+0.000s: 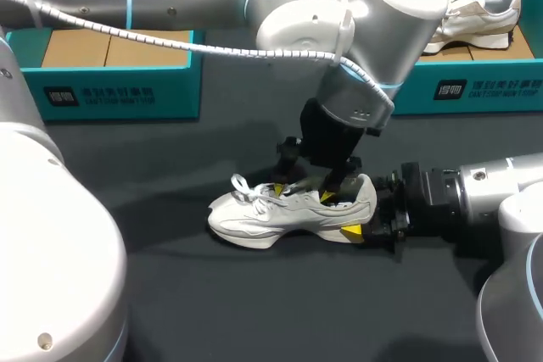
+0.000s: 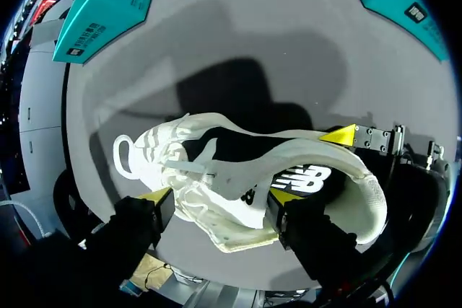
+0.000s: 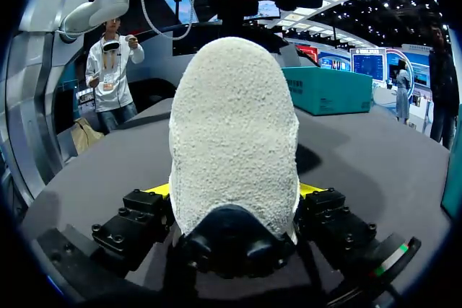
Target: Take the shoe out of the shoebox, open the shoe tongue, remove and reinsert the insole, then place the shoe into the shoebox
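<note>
My shoe (image 1: 288,209) stands on the table (image 1: 254,311) in front of the gap between the two shoeboxes. I judge it light, with a soft upper and a firmer heel, so the heel is the hold. My right gripper (image 3: 232,192) pinches that heel. My left gripper (image 2: 220,196) is at the tongue, and I cannot tell whether it grips. I count two shoes, one inside the right shoebox, two shoeboxes and two grippers
</note>
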Action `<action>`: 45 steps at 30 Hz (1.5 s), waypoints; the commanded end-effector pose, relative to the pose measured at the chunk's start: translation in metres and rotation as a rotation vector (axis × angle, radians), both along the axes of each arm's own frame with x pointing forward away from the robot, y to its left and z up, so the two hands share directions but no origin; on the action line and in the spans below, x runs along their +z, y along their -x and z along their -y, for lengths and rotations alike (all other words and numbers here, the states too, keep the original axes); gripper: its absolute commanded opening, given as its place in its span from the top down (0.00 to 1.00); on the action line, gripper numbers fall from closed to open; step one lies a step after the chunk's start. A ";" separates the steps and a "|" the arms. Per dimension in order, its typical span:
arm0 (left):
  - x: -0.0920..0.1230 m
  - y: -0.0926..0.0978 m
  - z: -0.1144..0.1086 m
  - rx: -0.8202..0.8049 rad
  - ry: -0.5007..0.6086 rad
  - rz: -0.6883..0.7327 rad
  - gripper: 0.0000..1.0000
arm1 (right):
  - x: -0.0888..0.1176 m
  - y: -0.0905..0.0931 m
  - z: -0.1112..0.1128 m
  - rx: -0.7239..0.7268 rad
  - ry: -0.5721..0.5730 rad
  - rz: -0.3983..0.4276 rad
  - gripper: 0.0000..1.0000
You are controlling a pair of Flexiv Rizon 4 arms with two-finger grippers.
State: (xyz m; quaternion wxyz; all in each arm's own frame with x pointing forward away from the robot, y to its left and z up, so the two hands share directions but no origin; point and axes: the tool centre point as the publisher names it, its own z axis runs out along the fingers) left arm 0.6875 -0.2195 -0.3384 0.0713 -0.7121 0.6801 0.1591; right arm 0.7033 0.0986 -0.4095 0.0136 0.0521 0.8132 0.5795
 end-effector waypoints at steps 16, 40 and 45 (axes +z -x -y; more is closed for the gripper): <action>-0.001 0.002 0.017 -0.008 -0.013 0.015 0.01 | 0.000 0.000 -0.002 0.000 0.005 -0.002 1.00; 0.010 0.001 -0.003 -0.025 -0.023 -0.018 0.50 | 0.000 0.000 -0.002 0.000 0.005 -0.002 1.00; 0.016 0.002 -0.006 -0.029 -0.007 -0.008 0.60 | 0.000 0.000 -0.002 0.000 0.005 -0.002 1.00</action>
